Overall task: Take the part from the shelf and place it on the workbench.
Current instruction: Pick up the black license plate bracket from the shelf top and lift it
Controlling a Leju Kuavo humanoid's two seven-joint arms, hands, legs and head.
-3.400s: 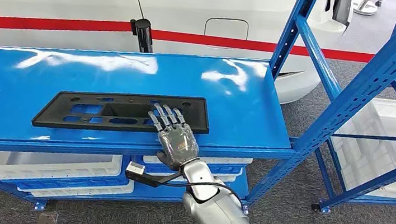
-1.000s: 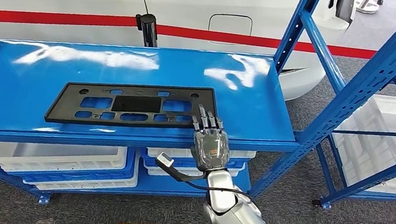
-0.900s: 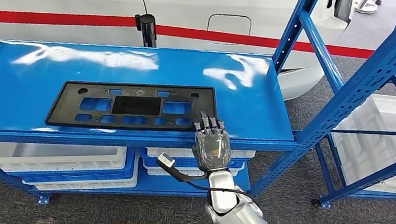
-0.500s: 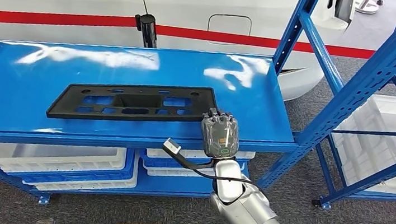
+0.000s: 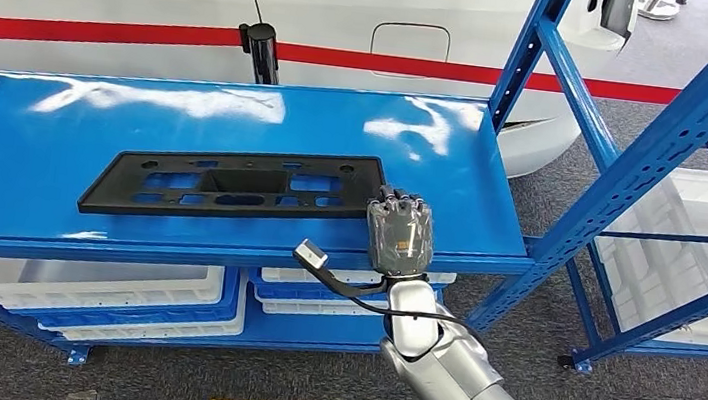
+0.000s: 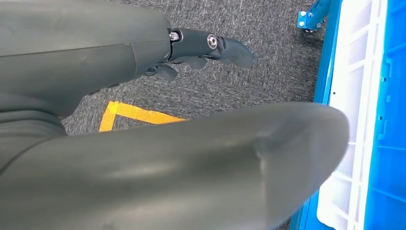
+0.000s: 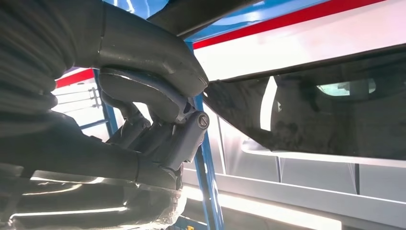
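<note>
A blue metal shelf [image 5: 48,195] spans the head view, its glossy top level carrying a flat black plastic part [image 5: 231,182], a long frame with rectangular cut-outs. The part lies near the front edge of the shelf, its right end lying flat. White plastic bins [image 5: 89,286] sit on the lower level beneath it. Behind the shelf stands a white car [image 5: 352,9] with a red barrier belt stretched in front of it.

At the right end of the part, the robot's right hand [image 5: 398,233] rises from below on a silver arm, its back facing the camera. Its fingers [image 5: 398,201] are curled shut beside the part's right end, holding nothing; in the right wrist view the dark fingers [image 7: 163,134] are bent together under the dark edge of the part [image 7: 306,120].

In the left wrist view the left hand [image 6: 201,50] hangs over grey carpet with yellow floor tape [image 6: 134,114]; its fingers are stretched open, holding nothing.

To the right stands a second blue rack [image 5: 678,146].
</note>
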